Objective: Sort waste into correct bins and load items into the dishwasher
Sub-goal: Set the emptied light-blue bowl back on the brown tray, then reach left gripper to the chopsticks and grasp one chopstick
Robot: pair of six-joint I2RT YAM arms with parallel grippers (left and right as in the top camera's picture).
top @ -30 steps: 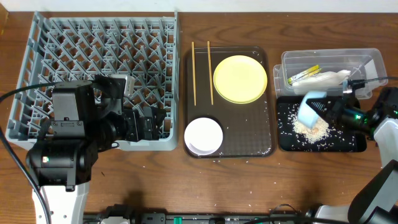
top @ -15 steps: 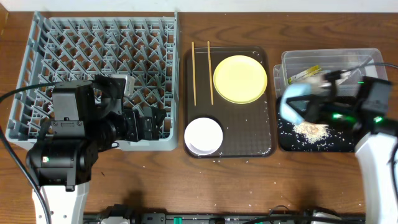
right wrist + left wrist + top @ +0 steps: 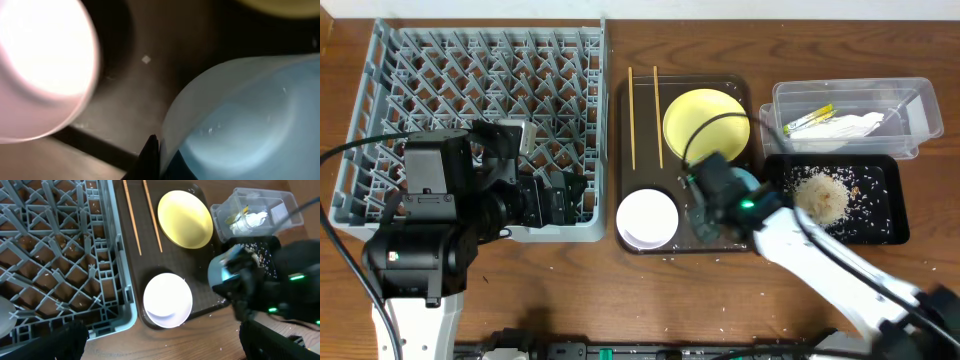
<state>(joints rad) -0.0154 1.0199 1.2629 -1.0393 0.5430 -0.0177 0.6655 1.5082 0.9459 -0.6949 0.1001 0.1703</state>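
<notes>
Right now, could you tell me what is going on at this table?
The right arm, jaws shut on the blue bowl, holds it over the brown tray, where plate, white bowl and chopsticks lie. Rice lies in the black tray. The left arm hovers at the rack, jaws open.

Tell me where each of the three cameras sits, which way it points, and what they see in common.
Overhead: fixed above, facing straight down on dish rack and serving tray; left arm and right arm show.
Left wrist: over the rack's corner, looking down across the tray; its own open fingers fill the bottom corners.
Right wrist: close above the tray, on the light-blue bowl pinched at its rim; both fingertips show.
Shared: all three see the white bowl.
</notes>
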